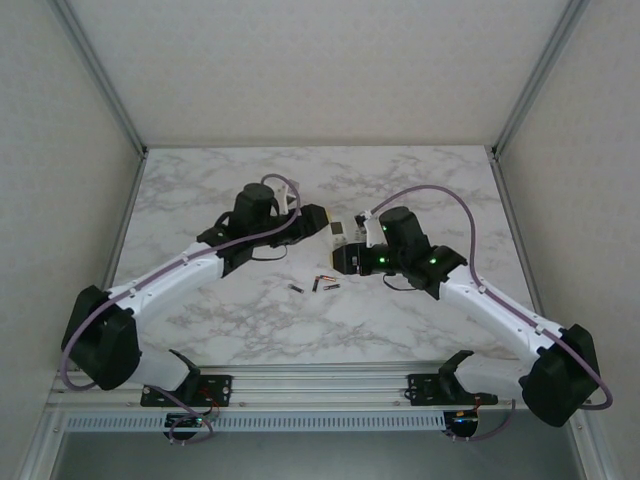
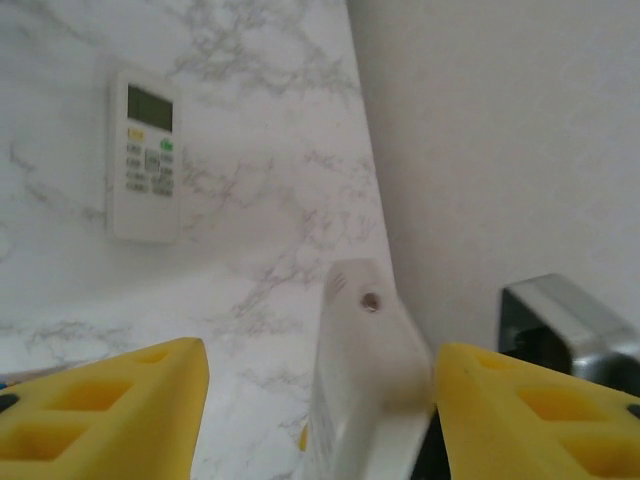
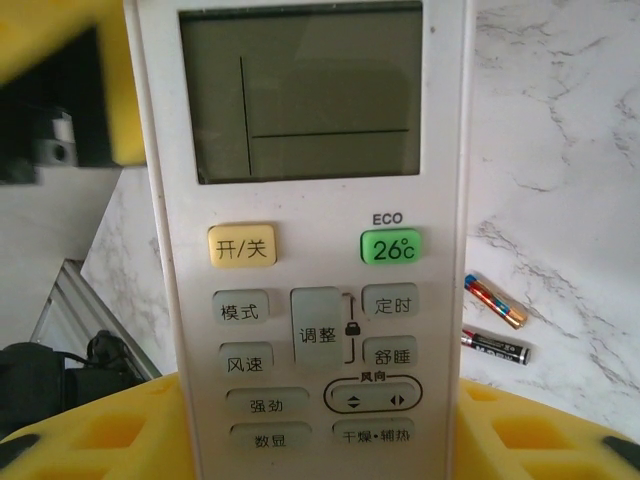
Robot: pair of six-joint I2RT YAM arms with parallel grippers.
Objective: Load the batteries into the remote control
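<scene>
My right gripper (image 3: 315, 400) is shut on the white remote control (image 3: 310, 200), whose buttons and blank display face the wrist camera. From above, the remote (image 1: 340, 238) hangs over the table's middle between both arms. My left gripper (image 2: 320, 370) straddles the remote's far end (image 2: 365, 330). Its right yellow pad (image 2: 520, 410) touches the remote, while a gap remains at the left pad (image 2: 120, 400). Batteries (image 1: 325, 284) lie on the marble just in front of the grippers, another (image 1: 296, 288) a little to the left. Two batteries (image 3: 494, 300) (image 3: 495, 348) show to the right of the remote.
A second white remote (image 2: 145, 155) with a small display lies flat on the marble table (image 1: 200, 200) in the left wrist view. White walls (image 1: 320, 60) enclose the table at the back and both sides. An aluminium rail (image 1: 320, 385) runs along the near edge.
</scene>
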